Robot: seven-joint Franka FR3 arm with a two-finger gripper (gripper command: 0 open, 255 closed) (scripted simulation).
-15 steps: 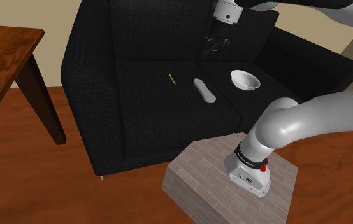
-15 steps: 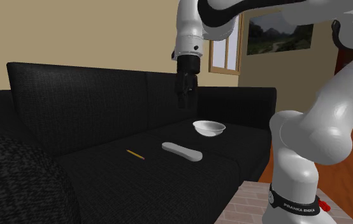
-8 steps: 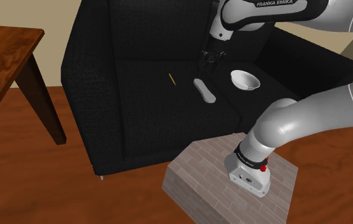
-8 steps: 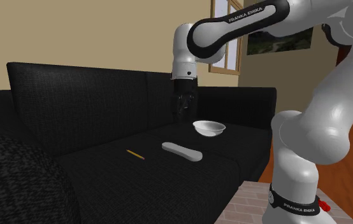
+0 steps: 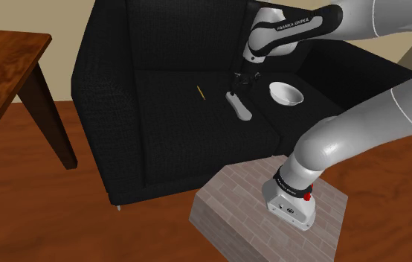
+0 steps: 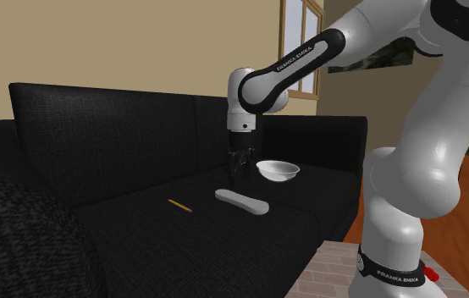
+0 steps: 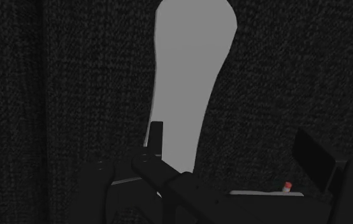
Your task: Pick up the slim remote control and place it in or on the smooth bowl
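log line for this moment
phase: pre-grasp | gripper: open, over remote end | remote: flat on sofa, not held | bowl: empty

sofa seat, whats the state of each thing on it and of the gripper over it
remote control, lying flat on the sofa seat, not held
bowl, upright, empty
pencil, lying flat on the sofa seat
gripper, open, jaws apart, poised over one end of the remote control
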